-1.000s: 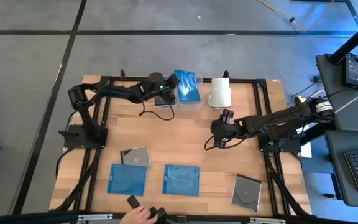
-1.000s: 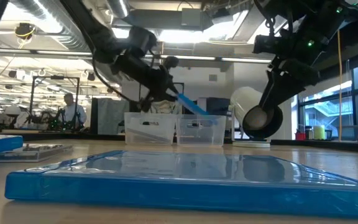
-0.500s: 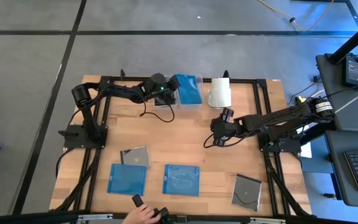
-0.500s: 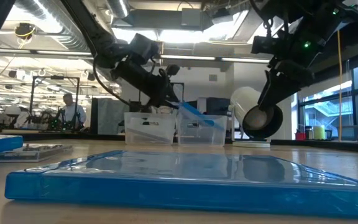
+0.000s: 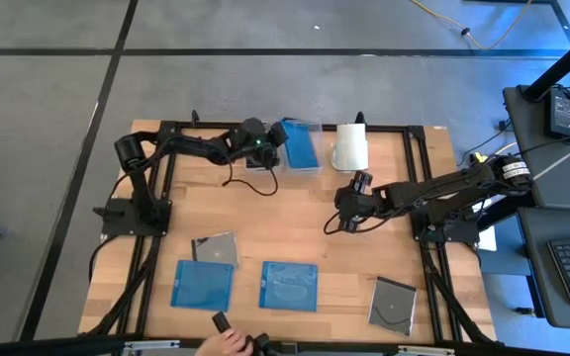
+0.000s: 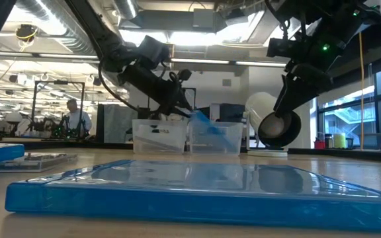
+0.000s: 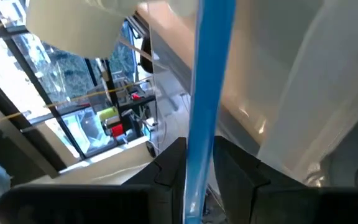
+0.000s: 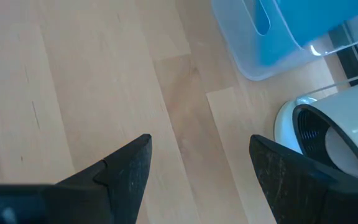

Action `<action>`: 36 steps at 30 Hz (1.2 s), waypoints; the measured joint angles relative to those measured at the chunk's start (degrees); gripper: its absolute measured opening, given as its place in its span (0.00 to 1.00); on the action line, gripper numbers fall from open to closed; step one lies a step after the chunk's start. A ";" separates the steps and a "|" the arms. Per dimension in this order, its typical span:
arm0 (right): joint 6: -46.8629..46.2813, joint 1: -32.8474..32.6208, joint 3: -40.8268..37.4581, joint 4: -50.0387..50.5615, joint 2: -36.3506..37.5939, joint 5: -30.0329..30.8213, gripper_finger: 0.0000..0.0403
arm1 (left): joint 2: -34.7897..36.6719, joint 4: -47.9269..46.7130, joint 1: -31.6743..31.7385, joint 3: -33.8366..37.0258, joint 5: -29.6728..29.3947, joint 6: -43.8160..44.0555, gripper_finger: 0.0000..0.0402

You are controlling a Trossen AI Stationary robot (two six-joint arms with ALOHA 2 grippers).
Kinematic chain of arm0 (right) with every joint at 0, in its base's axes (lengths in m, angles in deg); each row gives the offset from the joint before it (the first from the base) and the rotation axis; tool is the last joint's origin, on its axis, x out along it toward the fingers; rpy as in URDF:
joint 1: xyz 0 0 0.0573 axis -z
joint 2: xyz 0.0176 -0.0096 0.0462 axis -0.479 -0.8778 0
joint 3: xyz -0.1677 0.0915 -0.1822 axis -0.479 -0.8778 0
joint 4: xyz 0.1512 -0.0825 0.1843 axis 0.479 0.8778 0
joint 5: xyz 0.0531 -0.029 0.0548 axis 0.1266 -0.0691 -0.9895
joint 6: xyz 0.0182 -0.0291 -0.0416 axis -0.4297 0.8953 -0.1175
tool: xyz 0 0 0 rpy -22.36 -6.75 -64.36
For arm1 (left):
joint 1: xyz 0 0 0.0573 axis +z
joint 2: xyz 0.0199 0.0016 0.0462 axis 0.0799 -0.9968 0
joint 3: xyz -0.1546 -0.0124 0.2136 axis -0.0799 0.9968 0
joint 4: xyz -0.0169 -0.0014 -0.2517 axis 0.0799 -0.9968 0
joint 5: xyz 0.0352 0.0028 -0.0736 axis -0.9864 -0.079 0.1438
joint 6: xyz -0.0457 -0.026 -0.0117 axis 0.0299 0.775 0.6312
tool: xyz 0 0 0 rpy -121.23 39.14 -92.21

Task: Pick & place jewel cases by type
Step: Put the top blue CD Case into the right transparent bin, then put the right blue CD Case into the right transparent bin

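Observation:
My left gripper (image 5: 272, 148) is at the table's far edge, shut on a translucent blue jewel case (image 5: 301, 145) that slants down into the right-hand clear bin (image 6: 213, 137). My right gripper (image 5: 347, 214) hangs open over bare wood near the table's middle, touching nothing. Two more blue cases (image 5: 204, 285) (image 5: 289, 285) lie flat near the near edge. So do two dark grey cases (image 5: 214, 249) (image 5: 392, 304). My left gripper pinches the blue jewel case between its two fingers (image 7: 169, 168), one on each flat face, at the case's left edge. The fingers come slanting down from the table's left. The case is tilted, its far end (image 6: 218, 135) down inside the bin.
A second clear bin (image 6: 159, 137) stands just left of the first. A white roll (image 5: 351, 146) lies right of the bins. A person's hand (image 5: 228, 342) holds a dark object at the near edge. Bare wood (image 5: 295, 222) lies between the bins and the cases.
My left gripper has moved a little down. The blue case, held above the bin's rim a second ago, has sunk lower, its free end now inside the bin. The person's hand has shifted slightly.

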 joint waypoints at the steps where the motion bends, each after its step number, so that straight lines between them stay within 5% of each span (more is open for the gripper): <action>1: 0.00 0.00 0.00 -0.01 0.00 0.00 0.68 | 0.00 0.00 -0.26 0.00 -0.12 0.08 0.20; 20: 0.15 0.00 0.00 -0.01 0.00 -0.02 0.68 | 0.00 -0.87 0.36 0.00 -0.63 3.10 0.35; 36: 0.23 0.00 0.00 -0.01 0.00 -0.06 0.68 | 5.39 0.88 -2.62 0.07 -12.70 3.52 0.48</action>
